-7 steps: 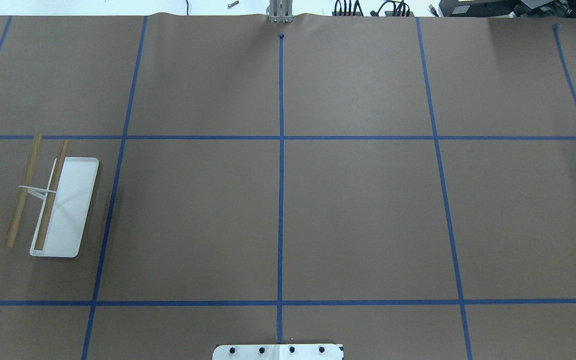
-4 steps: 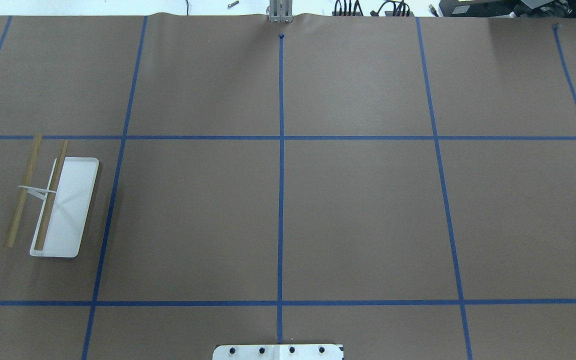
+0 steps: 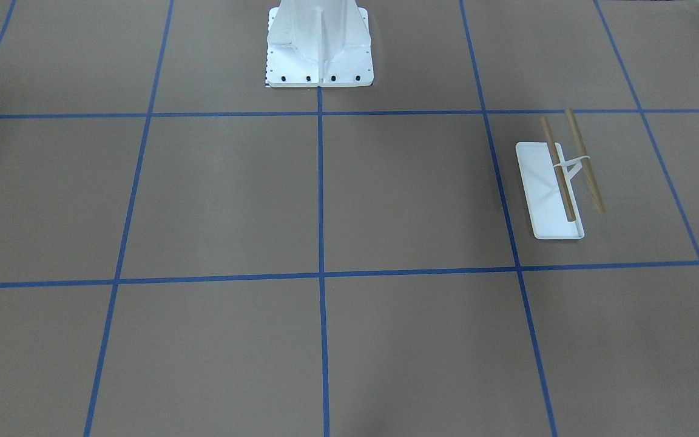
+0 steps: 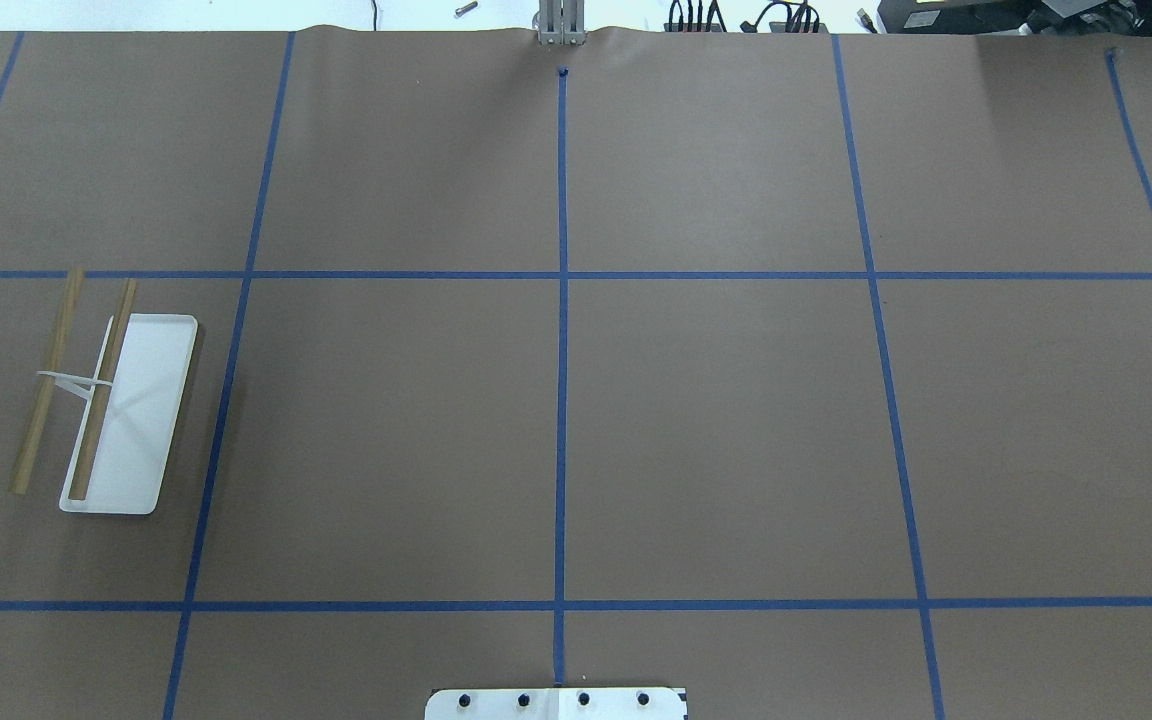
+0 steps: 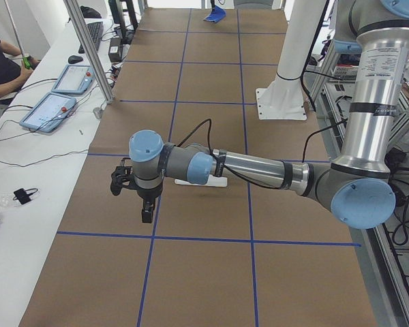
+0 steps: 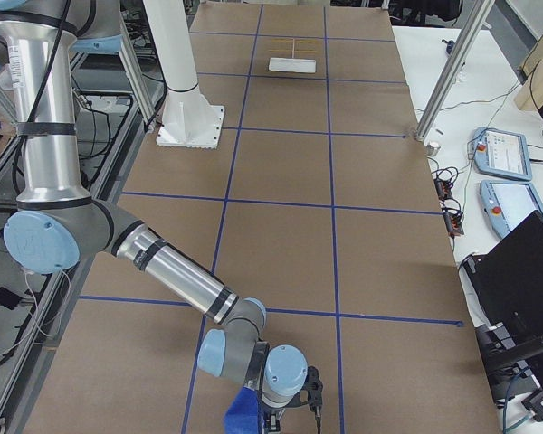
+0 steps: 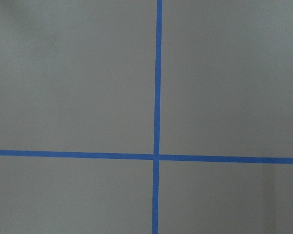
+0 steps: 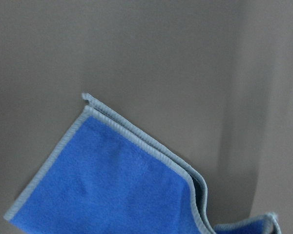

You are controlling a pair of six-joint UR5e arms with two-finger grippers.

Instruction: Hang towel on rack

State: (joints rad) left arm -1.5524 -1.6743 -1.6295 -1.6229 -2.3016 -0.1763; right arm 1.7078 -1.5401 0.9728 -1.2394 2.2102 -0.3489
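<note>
The left arm reaches out level and low over the counter (image 5: 191,272) in the left side view, forearm nearly horizontal, wrist bent so the left pincer (image 5: 146,212) points straight down near a crossing of blue tape lines (image 7: 157,156). Only that side view shows it, so I cannot tell whether it is released or clenched. Its wrist camera sees only brown counter and the tape crossing.

The right arm drops from its shoulder and slopes down across the counter in the right side view. The right pincer (image 6: 315,405) is at the bottom edge of that view, just beside the towel (image 6: 249,414). Whether it grasps anything cannot be told. Its wrist camera shows what the side view cannot: the towel (image 8: 117,190) is folded, with its grey border and one corner toward the top.

The overhead and front views show neither arm nor the towel. They do show the rack (image 4: 126,420) on the robot's left side of the counter, well apart from the towel at the far right end. Its white tray carries the forked post (image 3: 571,167), which holds two wooden rods (image 3: 585,161) parallel to the tray's long side. The pedestal (image 3: 319,42) stands at mid-counter.
</note>
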